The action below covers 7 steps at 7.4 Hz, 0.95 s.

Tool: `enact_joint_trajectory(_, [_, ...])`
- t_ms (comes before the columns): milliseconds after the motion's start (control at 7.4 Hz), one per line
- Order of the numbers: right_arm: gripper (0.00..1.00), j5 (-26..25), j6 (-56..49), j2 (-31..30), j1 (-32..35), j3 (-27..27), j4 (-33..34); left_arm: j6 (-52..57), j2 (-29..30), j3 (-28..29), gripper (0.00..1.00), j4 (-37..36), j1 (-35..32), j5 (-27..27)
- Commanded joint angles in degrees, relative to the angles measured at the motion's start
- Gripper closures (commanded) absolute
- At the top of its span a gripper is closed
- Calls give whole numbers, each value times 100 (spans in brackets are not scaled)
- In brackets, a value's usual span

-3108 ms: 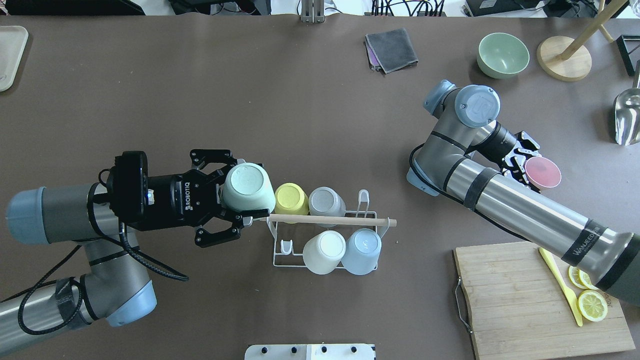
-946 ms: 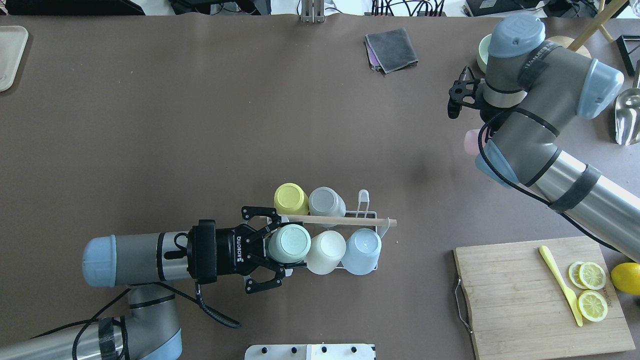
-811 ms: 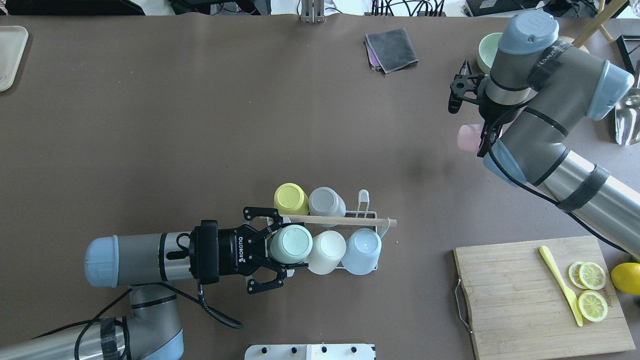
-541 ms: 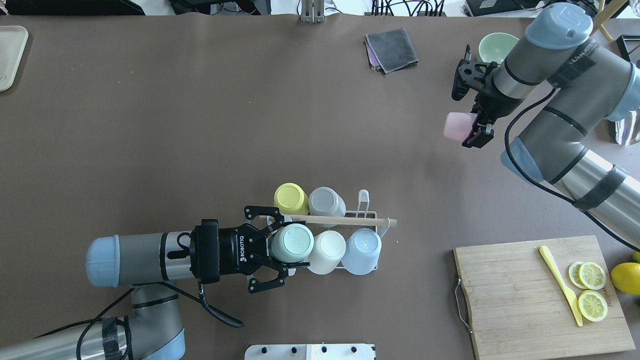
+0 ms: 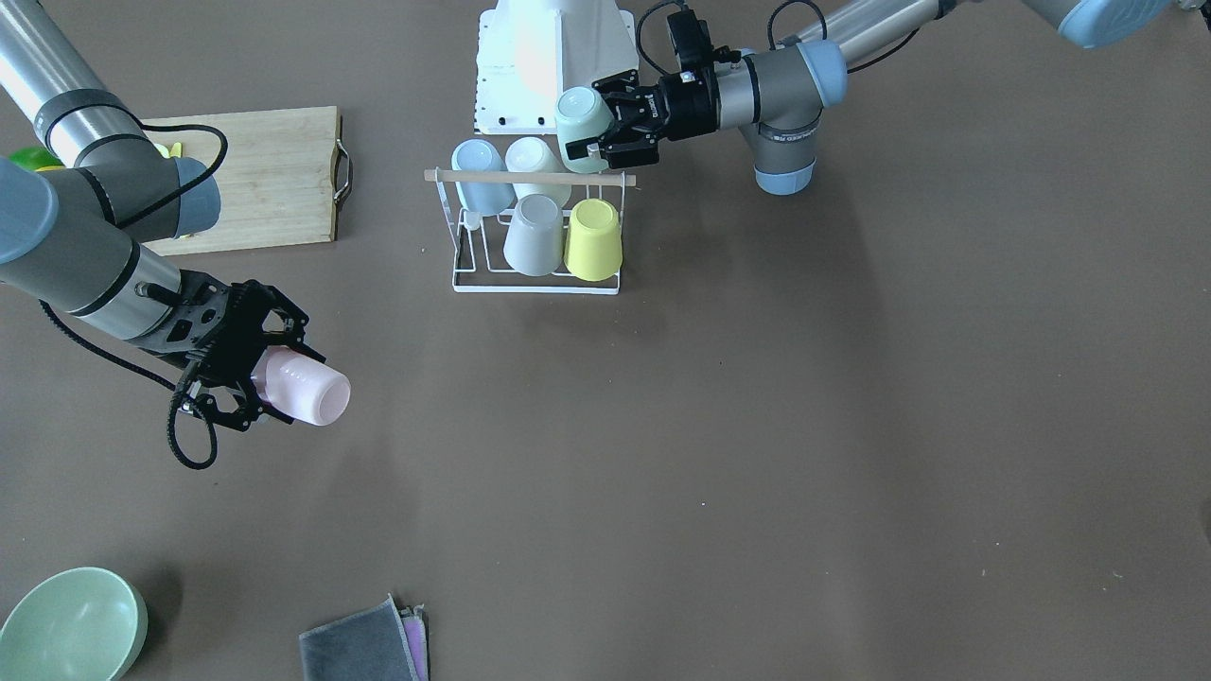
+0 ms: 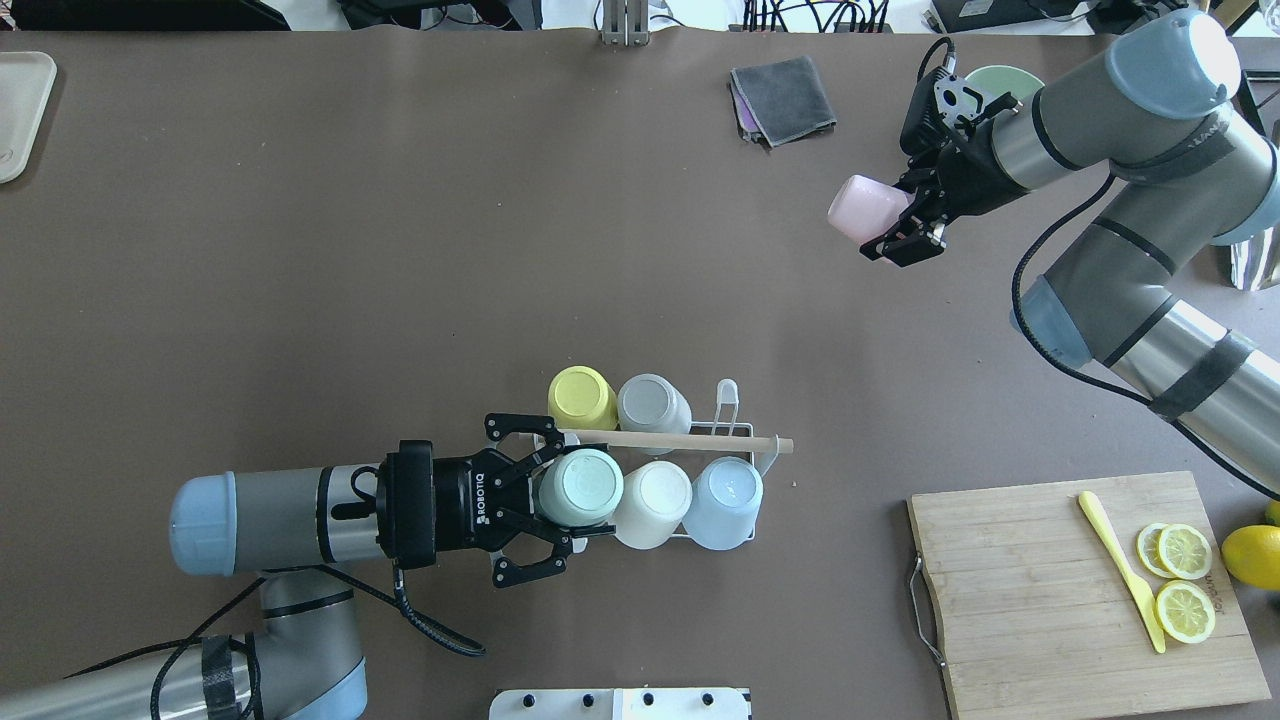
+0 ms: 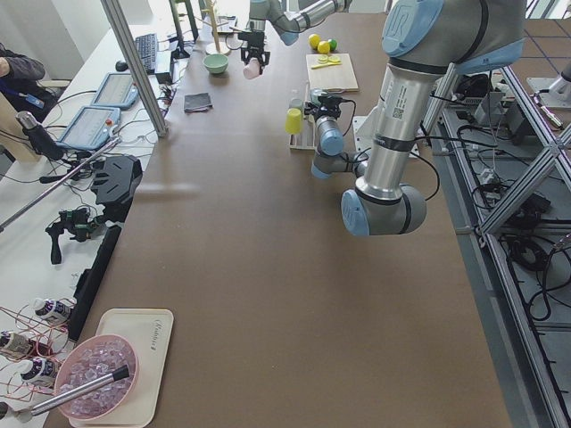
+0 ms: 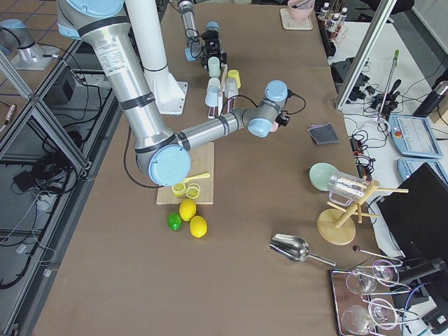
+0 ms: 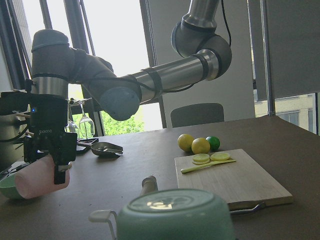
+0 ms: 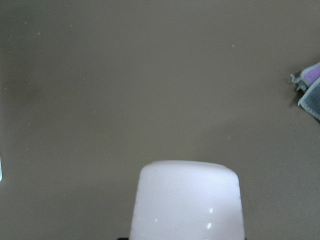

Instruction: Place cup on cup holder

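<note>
Mint-green cup [image 6: 585, 487] is held bottom up just above the left end of the near row of the cup holder [image 6: 728, 395], and the left gripper [image 6: 560, 497] is reaching in from the left and gripping it, with one finger pressing on each side of the cup. The cup is not yet resting fully on its prong. Beside it in the same row a white cup [image 6: 652, 492] and a light blue cup [image 6: 725, 490] are standing upside down, all three touching each other. Behind the wooden rod [image 6: 700, 440], a yellow cup [image 6: 582, 397] and a grey cup [image 6: 653, 403] are filling the far row, while the prong at its right end is staying bare. Further right and well apart from the holder, the right gripper [image 6: 897, 218] is hanging above the brown table [image 6: 400, 250] and clamping a pink cup [image 6: 862, 207], which is lying on its side with the bottom pointing left. A grey cloth [image 6: 783, 98] is lying near the far edge, and a cutting board [image 6: 1050, 590] with lemon slices [image 6: 1183, 580] is lying at the near right
</note>
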<state>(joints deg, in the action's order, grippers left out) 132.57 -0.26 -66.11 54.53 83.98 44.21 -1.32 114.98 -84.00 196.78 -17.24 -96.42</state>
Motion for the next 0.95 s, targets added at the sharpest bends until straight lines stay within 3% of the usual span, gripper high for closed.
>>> enact_joint_trajectory(0, [55,145,676,-60,14,-712,-1925,0,16,6,2,1,1,0])
enact_joint_trajectory(405, [55,129,1095,-69,32,-813,-3343,-18,25,-3,1,18,-8,0])
enact_joint_trajectory(811, [55,-641,2096,71,-396,-874,-4750,-87,16,-90,1,1,-34,0])
